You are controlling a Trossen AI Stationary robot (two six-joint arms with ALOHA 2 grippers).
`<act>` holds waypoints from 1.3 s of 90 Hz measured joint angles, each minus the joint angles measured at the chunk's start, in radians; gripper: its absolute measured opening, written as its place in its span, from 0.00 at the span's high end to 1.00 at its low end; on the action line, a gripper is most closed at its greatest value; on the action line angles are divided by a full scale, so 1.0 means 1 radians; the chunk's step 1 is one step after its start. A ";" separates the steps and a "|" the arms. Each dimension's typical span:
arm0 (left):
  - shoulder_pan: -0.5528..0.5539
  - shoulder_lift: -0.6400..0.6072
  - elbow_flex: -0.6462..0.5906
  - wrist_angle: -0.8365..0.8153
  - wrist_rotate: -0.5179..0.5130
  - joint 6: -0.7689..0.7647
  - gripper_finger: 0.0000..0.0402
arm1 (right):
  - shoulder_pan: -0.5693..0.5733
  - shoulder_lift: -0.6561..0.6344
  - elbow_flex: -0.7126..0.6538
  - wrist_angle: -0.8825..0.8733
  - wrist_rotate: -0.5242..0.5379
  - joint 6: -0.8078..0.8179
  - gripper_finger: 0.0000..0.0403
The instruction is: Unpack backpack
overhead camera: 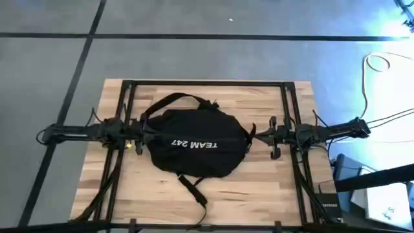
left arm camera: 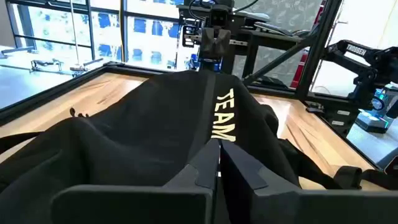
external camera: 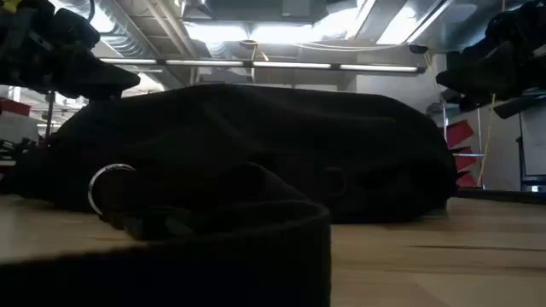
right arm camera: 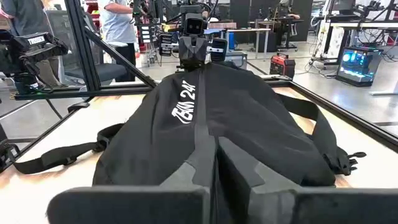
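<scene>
The black backpack (overhead camera: 194,145) lies flat in the middle of the wooden table, its white "TEAM 247" lettering (overhead camera: 194,144) facing up. A handle loop (overhead camera: 174,100) spreads toward the far edge, and a strap (overhead camera: 194,189) trails toward the near edge. My left gripper (overhead camera: 138,144) hovers shut at the bag's left end, seen close in its wrist view (left arm camera: 218,168). At the bag's right end my right gripper (overhead camera: 251,137) is also shut (right arm camera: 216,163). In the low view both grippers (external camera: 111,81) (external camera: 452,81) stand above the level of the bag's ends.
Black frame rails (overhead camera: 207,83) run around the table's far, left and right sides. A metal ring (external camera: 111,189) and a thick strap (external camera: 213,247) lie near the front edge. People (right arm camera: 118,25) stand in the room beyond the table's left side.
</scene>
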 joint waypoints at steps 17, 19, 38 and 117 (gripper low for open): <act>0.000 0.000 0.000 0.000 0.000 0.000 1.00 | 0.000 0.000 0.000 0.000 0.000 0.000 1.00; 0.000 0.000 0.000 0.000 0.000 0.000 1.00 | 0.000 0.000 0.000 0.000 0.000 0.000 1.00; 0.000 0.000 0.000 0.000 0.000 0.000 1.00 | 0.000 0.000 0.000 0.000 0.000 0.000 1.00; 0.001 0.000 0.000 0.001 -0.007 0.195 1.00 | 0.000 0.000 0.000 0.003 0.028 -0.044 1.00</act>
